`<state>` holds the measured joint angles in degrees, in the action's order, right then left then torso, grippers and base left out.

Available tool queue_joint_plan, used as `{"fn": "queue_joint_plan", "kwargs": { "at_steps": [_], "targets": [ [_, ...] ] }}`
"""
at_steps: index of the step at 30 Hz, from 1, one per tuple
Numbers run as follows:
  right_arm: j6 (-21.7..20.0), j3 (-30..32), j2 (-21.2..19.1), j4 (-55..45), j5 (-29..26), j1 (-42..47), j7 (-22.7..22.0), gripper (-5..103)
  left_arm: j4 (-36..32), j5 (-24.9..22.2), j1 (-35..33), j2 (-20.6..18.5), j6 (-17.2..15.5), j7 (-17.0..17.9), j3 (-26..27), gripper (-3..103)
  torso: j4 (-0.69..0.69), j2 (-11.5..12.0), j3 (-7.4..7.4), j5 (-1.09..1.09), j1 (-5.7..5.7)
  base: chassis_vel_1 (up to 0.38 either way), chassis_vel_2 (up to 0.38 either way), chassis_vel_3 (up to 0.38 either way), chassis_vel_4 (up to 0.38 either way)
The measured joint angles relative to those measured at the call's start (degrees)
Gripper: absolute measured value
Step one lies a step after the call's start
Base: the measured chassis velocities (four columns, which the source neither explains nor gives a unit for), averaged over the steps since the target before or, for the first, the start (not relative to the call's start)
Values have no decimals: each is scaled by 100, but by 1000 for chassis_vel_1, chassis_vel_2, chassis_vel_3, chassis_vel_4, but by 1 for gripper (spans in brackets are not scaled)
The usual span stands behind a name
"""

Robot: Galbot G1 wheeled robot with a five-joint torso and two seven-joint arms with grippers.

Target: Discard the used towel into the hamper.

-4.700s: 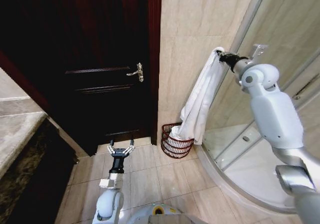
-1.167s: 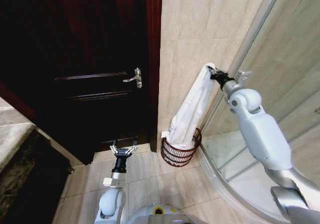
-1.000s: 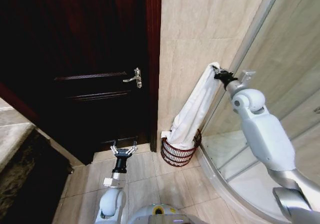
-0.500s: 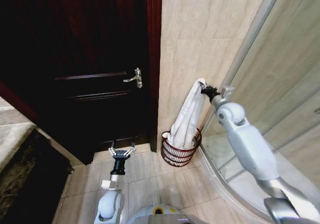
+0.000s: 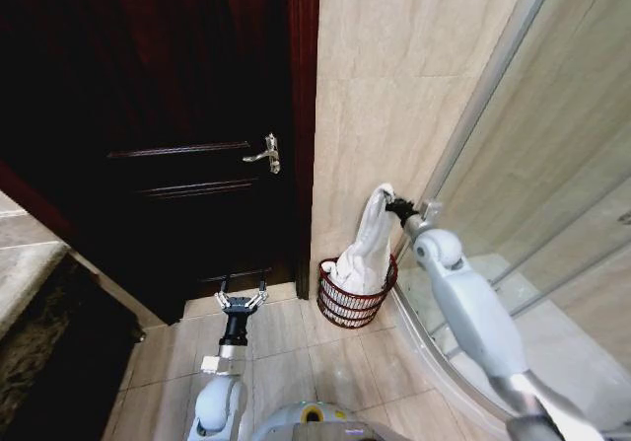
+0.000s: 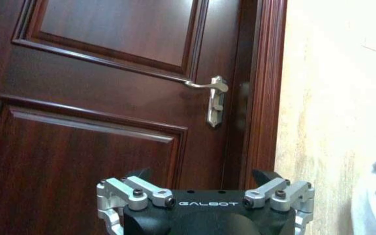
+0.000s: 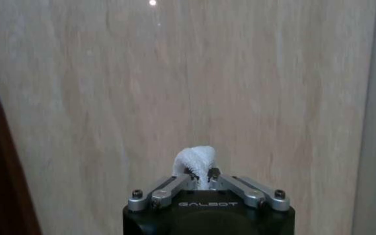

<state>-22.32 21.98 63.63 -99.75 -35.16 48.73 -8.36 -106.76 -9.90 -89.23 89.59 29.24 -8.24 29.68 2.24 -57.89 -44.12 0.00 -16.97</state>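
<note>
White towel (image 5: pixel 367 247) hanging upright, lower folds inside the hamper (image 5: pixel 350 301), a reddish-brown ribbed basket on the floor by the far wall.

Bright, even light falls on the pale wall (image 5: pixel 394 76) and floor (image 5: pixel 286 342), while the door (image 5: pixel 177 115) sinks into deep shadow. A small glare spot (image 7: pixel 152 3) shows high on the wall. Head-view edges bend.

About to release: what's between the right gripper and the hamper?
Head view: only the towel, hanging from the right gripper into the hamper.
</note>
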Motion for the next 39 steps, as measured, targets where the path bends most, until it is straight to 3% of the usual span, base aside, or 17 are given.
{"fn": "queue_joint_plan", "kwargs": {
  "at_steps": [17,19,27,34,39],
  "targets": [
    [242,362,663,470,150,710,325,5,-128,-8,-143,9,-27,5,-2,100,0,92,47,0,46,0,0,0,0],
    [318,329,878,564,170,768,580,5,-133,-7,-146,-5,-27,8,12,100,0,231,120,-1,111,0,0,0,0],
    [625,276,1064,638,113,635,783,5,-111,-8,-137,-5,-27,9,11,100,0,458,238,0,219,0,0,0,0],
    [929,380,1132,504,-383,550,1018,5,-36,-9,-140,2,-7,6,-4,100,0,675,353,-1,322,0,0,0,0],
    [1060,544,1448,1173,-197,586,1045,5,13,13,-131,40,5,4,-41,100,0,828,431,2,394,0,0,0,0]
  ]
}}
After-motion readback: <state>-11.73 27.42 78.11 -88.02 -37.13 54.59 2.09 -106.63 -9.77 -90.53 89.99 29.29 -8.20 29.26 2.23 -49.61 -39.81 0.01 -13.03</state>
